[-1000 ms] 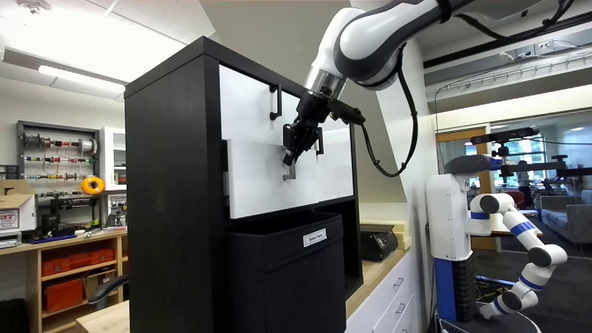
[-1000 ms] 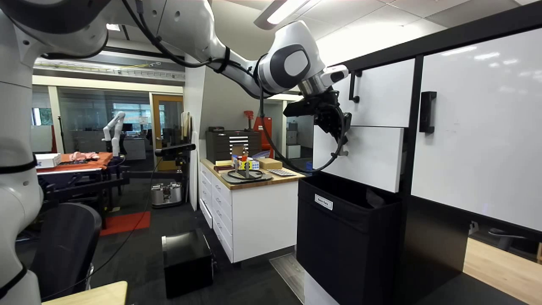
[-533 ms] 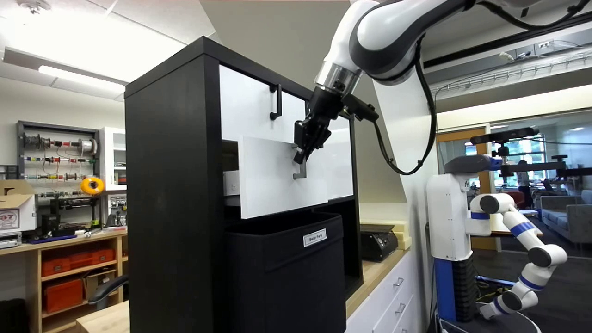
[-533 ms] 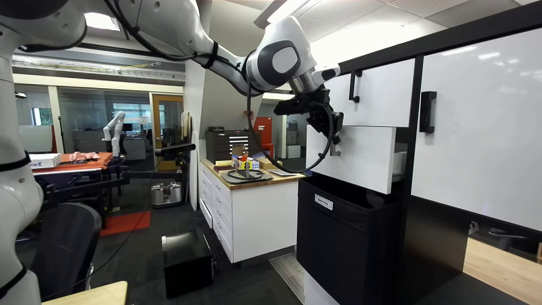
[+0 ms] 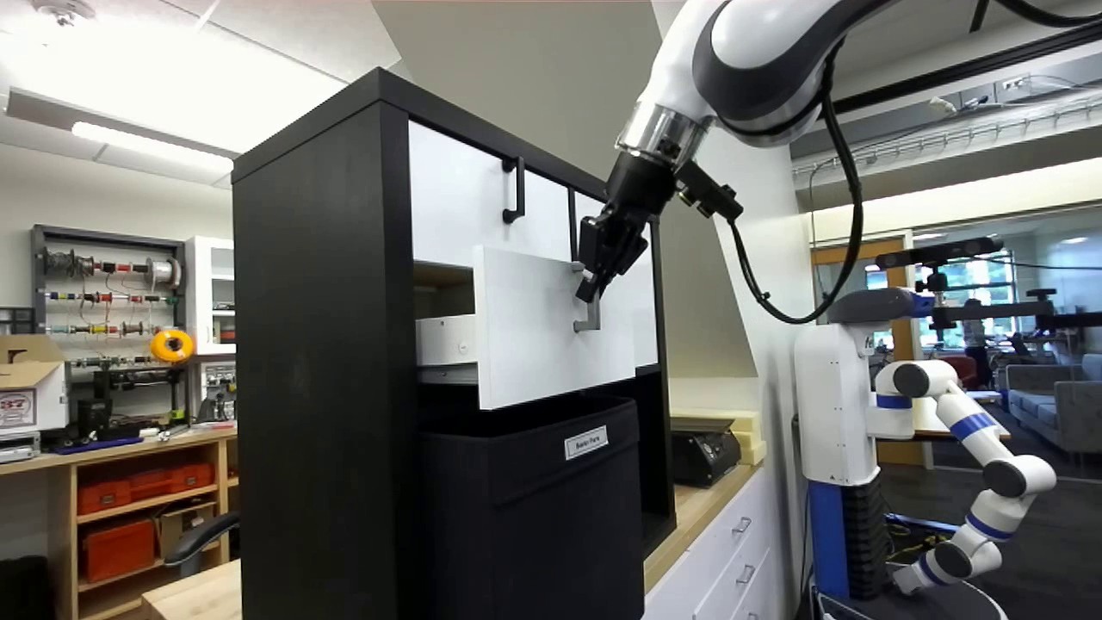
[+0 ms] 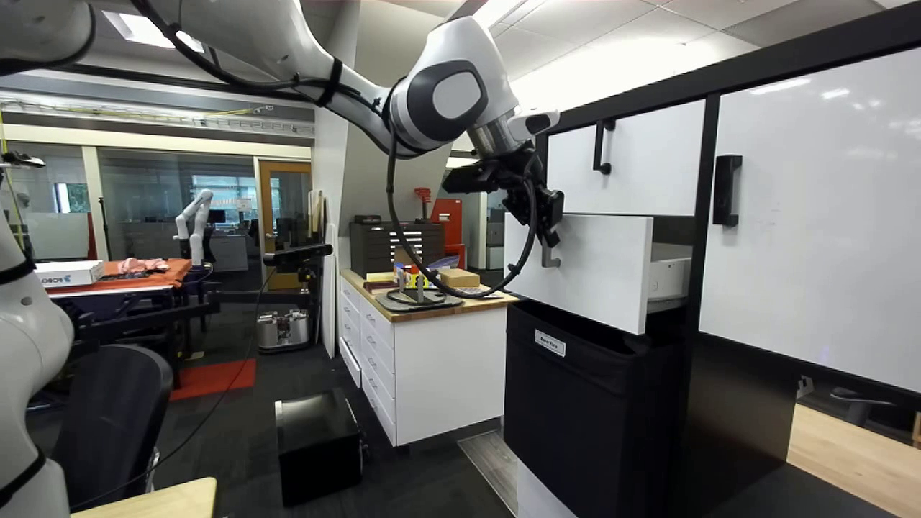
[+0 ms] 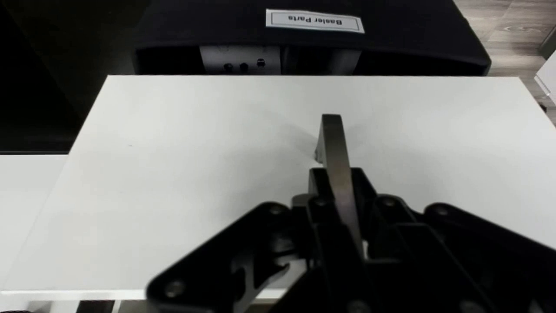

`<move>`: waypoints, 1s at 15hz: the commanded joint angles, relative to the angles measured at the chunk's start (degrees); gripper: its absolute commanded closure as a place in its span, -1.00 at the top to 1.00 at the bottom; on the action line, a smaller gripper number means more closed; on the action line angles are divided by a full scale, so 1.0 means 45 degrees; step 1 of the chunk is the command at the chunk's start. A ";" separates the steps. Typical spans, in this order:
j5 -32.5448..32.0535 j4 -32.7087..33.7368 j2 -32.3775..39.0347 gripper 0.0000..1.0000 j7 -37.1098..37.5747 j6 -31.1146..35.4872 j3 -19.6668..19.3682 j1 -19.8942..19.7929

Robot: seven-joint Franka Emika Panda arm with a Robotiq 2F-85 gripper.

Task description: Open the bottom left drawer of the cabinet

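The drawer (image 5: 555,336) stood partly out of the cabinet (image 5: 310,327), below another white front (image 5: 469,202) and above a black bin (image 5: 551,525). The end effector (image 7: 341,187) was closed around the drawer's upright grey handle (image 7: 335,148), a finger (image 7: 365,187) on either side. In both exterior views it slanted down toward the drawer's face, beneath a bent wrist (image 6: 460,90), while the arm (image 6: 266,36) reached in from higher up, a cable (image 6: 391,180) looping below.
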 commanded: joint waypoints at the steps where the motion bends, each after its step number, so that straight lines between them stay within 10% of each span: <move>1: 0.0005 -0.1622 -0.0969 -0.93 0.0089 -0.0089 -0.0192 -0.0324; 15: -0.0168 -0.4138 -0.3135 -0.93 0.0404 -0.0133 -0.0026 -0.0496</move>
